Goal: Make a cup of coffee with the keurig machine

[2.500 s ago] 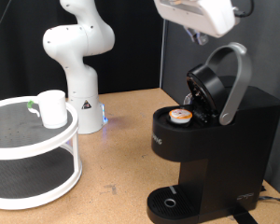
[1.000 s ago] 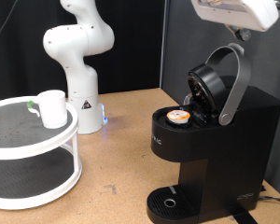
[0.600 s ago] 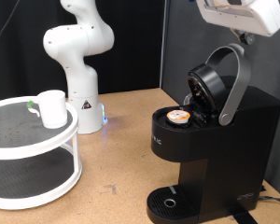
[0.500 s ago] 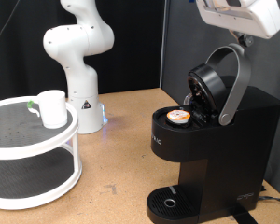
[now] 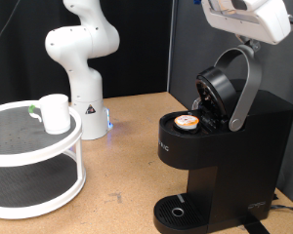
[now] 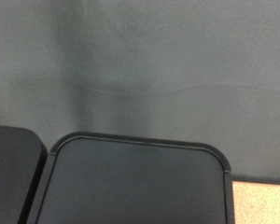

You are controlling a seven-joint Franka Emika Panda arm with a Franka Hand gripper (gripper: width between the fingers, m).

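Hovering above the keurig (image 5: 230, 146) handle (image 5: 246, 83) at the exterior view's top right, gripper (image 5: 246, 44) fingers unclear, lid raised, pod (image 5: 188, 120) seated, cup (image 5: 55, 113) on white rack (image 5: 49, 161) far left, keurig logo partly legible

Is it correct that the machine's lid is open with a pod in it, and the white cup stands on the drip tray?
Not quite. The exterior view shows the white cup on the round white shelf at the exterior view's left. The drip tray holds nothing. The keurig machine has its lid open, with the pod in it.

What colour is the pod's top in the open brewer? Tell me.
Tan-orange; the pod shows best in the exterior view, seated in the keurig machine.
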